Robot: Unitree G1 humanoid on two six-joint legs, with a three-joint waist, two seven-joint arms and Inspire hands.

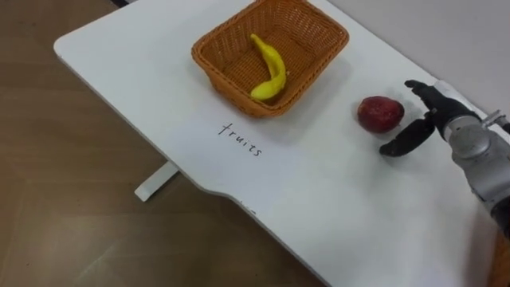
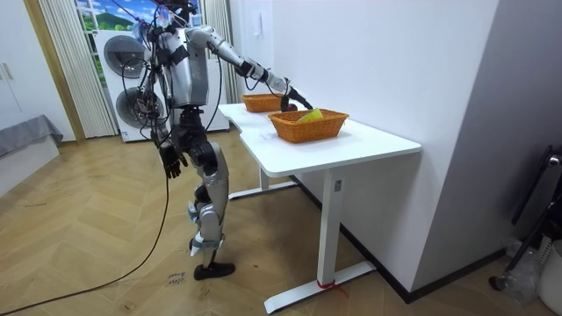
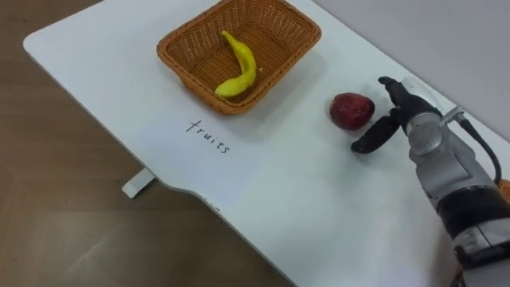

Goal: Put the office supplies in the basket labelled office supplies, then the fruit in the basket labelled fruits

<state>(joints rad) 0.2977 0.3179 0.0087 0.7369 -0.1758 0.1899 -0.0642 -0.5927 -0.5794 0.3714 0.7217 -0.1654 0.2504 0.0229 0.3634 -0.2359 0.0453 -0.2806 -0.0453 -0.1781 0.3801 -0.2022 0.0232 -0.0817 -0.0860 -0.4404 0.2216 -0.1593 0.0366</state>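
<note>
The right hand (image 1: 440, 114) is wide open and holds nothing. Its fingers are still just to the right of the apple (image 1: 380, 113) and its thumb lies low on the near side, so the fruit sits just at the mouth of the hand. I judge that this spread is meant to let the hand close around a round, smooth shape that could roll away from a narrower pinch. The apple is dark red and slightly glossy, and it rests on the flat white table (image 1: 335, 211) to the right of the basket (image 1: 209, 67), with bare table between them. The handwritten word "fruits" (image 1: 241, 139) sits just in front of the basket, marking where the fruit goes. The basket is woven orange-brown wicker, rectangular, with sloping walls. A curved yellow banana (image 1: 271, 68) lies inside it. The left hand (image 2: 173, 161) hangs by the robot's side, well away from the basket.
</note>
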